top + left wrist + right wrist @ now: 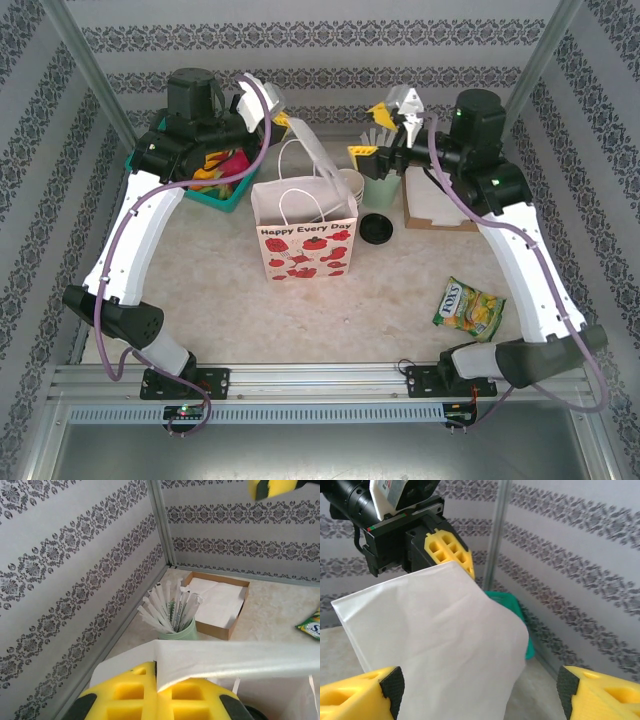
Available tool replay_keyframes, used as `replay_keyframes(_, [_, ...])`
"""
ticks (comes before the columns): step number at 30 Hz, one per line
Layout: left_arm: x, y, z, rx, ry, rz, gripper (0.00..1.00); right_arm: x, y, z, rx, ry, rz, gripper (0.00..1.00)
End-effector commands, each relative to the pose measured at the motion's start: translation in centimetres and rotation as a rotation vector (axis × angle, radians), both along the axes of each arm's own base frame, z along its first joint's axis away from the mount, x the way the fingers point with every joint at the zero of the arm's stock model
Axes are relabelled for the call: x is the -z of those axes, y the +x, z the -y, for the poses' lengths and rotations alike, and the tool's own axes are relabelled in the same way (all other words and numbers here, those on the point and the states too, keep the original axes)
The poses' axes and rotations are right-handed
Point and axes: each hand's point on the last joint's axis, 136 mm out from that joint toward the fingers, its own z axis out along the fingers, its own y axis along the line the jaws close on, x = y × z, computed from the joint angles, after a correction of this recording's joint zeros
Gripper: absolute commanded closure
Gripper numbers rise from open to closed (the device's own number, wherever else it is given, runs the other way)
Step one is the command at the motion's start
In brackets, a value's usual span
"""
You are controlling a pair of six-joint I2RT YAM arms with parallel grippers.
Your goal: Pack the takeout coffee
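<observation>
My left gripper (pixel 159 680) is shut on the corner of a white paper sheet (pixel 235 660), held in the air above the back of the paper bag (pixel 305 235). My right gripper (pixel 480 690) stands open, its yellow fingers wide apart, still short of the sheet (pixel 435 640), without pressing it. In the top view the sheet (pixel 312 150) hangs between the left gripper (pixel 278 115) and the right gripper (pixel 372 132). A small dark round thing (pixel 376 228), apparently the takeout coffee seen from above, stands on the table just right of the bag.
The white bag printed "Happy Every Day" stands upright mid-table. A mint-green cup of wrapped straws (pixel 176 630) and a shallow cardboard box (pixel 220 602) are at the back right. A teal basket (pixel 222 190) sits back left. A snack packet (pixel 468 308) lies front right.
</observation>
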Motion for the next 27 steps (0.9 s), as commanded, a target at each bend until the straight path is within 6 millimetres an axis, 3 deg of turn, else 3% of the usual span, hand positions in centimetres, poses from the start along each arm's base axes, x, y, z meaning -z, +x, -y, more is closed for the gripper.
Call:
replay_keyframes(1, [-1.6,-0.2,-0.1,-0.01,-0.042,0.034,1.0,0.1,0.7,0.7,0.05,-0.034,0.063,0.17])
replay_keyframes(5, [-1.9,-0.4,0.2,0.016,-0.059,0.035,1.0,1.5,2.3,0.4,0.064,-0.059,0.037,0.14])
replay_keyframes(10, [-2.7,-2.3,1.3,0.128,-0.092,0.019,1.0,1.8,0.8,-3.1,-0.135,-0.071,0.068,0.02])
replay_keyframes(21, [-3.1,-4.9,2.1,0.247,-0.117,-0.032,1.0,1.8,0.7,-8.2,-0.301,-0.127,0.167,0.02])
replay_keyframes(25, [-3.4,-5.2,2.2,0.256,-0.135,-0.046,1.0,1.8,-0.6,-10.1,-0.36,-0.14,0.177,0.07])
replay_keyframes(27, [-3.5,-5.5,2.2,0.268,-0.14,-0.049,1.0,1.9,0.0,-10.5,-0.33,-0.156,0.168,0.19])
